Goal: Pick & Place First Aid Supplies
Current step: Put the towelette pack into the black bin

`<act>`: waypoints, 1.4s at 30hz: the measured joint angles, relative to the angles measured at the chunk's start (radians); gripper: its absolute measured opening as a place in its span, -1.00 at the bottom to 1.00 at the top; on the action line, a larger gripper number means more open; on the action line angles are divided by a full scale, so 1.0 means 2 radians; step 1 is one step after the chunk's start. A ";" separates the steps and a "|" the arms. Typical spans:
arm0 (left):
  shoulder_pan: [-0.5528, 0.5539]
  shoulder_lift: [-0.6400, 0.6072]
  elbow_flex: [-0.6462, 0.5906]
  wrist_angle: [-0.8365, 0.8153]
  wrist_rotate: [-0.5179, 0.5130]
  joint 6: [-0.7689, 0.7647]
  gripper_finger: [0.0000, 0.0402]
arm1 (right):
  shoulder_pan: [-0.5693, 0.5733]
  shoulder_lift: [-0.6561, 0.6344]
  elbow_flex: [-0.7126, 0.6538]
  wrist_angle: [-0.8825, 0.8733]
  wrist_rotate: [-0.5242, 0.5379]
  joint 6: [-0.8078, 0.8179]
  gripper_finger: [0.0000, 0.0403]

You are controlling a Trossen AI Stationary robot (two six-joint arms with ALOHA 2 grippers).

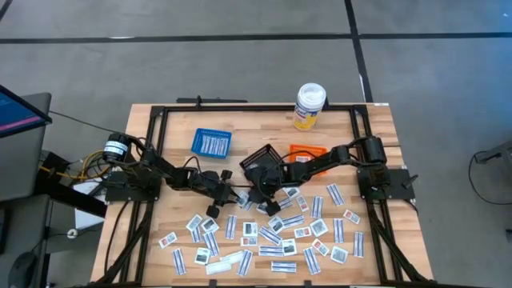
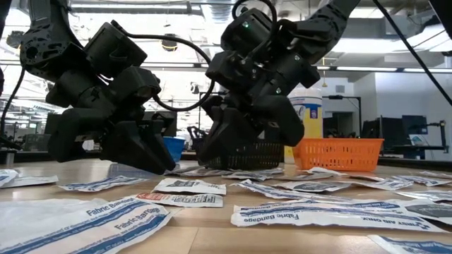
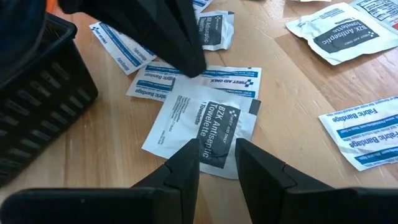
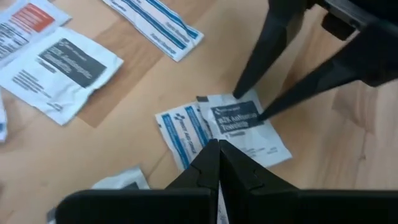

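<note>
Table point(image 1: 172, 216), left pincer point(image 3: 216, 160) astride towelette packet point(image 3: 202, 118)

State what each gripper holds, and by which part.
Left gripper straddles the towelette packet's edge, not clamped. Right gripper is shut, empty.

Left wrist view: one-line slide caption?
Open left gripper straddling a white antiseptic towelette packet on the wooden table, the shut right gripper's tip hovering near the packet's far edge.
</note>
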 joint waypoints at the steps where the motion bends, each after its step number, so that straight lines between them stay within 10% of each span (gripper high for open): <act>1: 0.000 0.000 0.000 0.000 0.000 0.000 -0.47 | -0.002 0.000 0.000 0.000 0.000 0.000 -1.00; 21: 0.000 0.001 0.000 0.022 0.000 -0.040 -0.47 | 0.005 0.010 0.001 -0.006 0.069 -0.139 -0.39; 42: -0.012 -0.088 -0.001 -0.134 -0.038 -0.080 -0.47 | 0.008 0.031 0.001 0.034 0.089 -0.163 -0.42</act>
